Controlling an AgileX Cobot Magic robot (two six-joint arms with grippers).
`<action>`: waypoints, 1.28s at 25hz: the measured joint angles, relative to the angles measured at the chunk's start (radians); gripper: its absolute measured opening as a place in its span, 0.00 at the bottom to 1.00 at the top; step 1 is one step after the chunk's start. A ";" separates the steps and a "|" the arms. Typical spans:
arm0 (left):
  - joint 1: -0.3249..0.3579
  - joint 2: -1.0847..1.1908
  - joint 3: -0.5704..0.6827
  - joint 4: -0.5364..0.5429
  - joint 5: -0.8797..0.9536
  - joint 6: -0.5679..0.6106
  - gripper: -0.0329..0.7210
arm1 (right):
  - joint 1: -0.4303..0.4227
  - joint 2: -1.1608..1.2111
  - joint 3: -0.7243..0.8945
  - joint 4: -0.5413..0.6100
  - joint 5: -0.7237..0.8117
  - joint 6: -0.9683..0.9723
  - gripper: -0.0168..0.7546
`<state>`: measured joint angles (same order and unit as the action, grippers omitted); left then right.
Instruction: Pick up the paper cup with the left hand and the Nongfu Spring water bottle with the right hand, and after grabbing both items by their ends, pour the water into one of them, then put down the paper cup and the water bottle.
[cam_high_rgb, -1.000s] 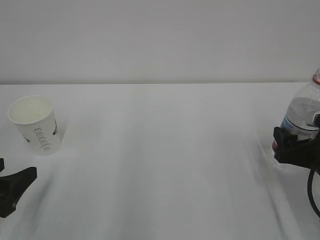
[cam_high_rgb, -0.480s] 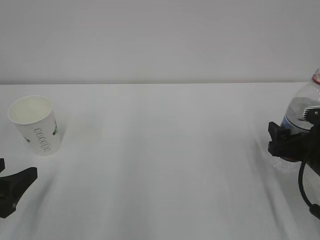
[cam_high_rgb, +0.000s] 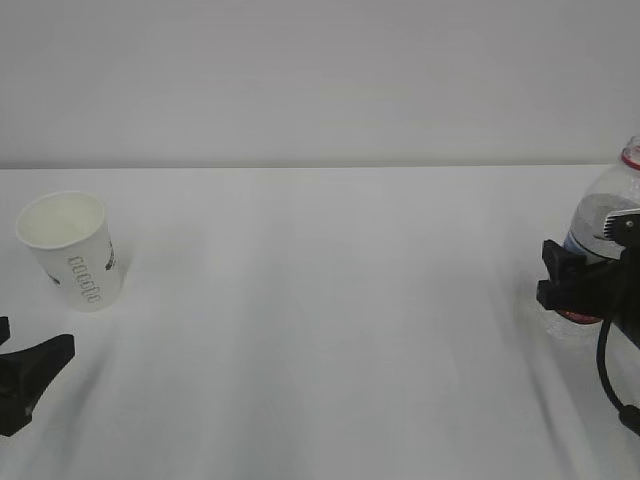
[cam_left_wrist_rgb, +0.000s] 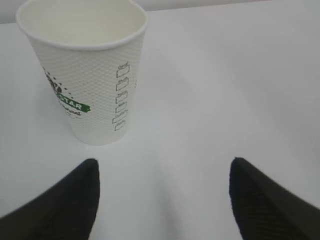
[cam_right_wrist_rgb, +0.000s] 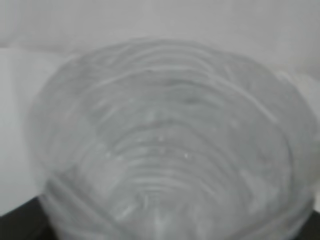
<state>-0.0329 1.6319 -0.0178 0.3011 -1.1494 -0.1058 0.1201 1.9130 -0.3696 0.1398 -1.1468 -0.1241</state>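
Two grabs are the step in hand, and neither looks done. On the left, the cup (cam_high_rgb: 72, 250) stands upright near the table's (cam_high_rgb: 320, 330) left edge, and the left hand (cam_left_wrist_rgb: 162, 200) waits just short of it, fingers spread wide — it needs to slide forward around the cup, then squeeze. On the right, the bottle (cam_high_rgb: 603, 240) stands near the far right edge with the right hand (cam_high_rgb: 590, 290) around its lower part. I cannot tell if it grips yet. Lots of bare table lies between them — good room for pouring.

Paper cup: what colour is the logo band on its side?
Green, with white lettering, on the white dimpled cup. Clearest in the left wrist view.
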 joint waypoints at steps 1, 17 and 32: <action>0.000 0.000 0.000 0.000 0.000 0.000 0.82 | 0.000 0.000 0.000 0.000 0.000 0.000 0.70; 0.000 0.000 0.000 0.000 0.000 0.000 0.81 | 0.000 0.000 0.002 -0.115 -0.002 -0.007 0.65; 0.000 0.000 0.000 -0.003 0.000 0.000 0.81 | 0.000 -0.138 0.080 -0.157 0.052 -0.007 0.65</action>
<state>-0.0329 1.6319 -0.0178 0.2977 -1.1494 -0.1058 0.1201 1.7746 -0.2895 -0.0171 -1.0948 -0.1314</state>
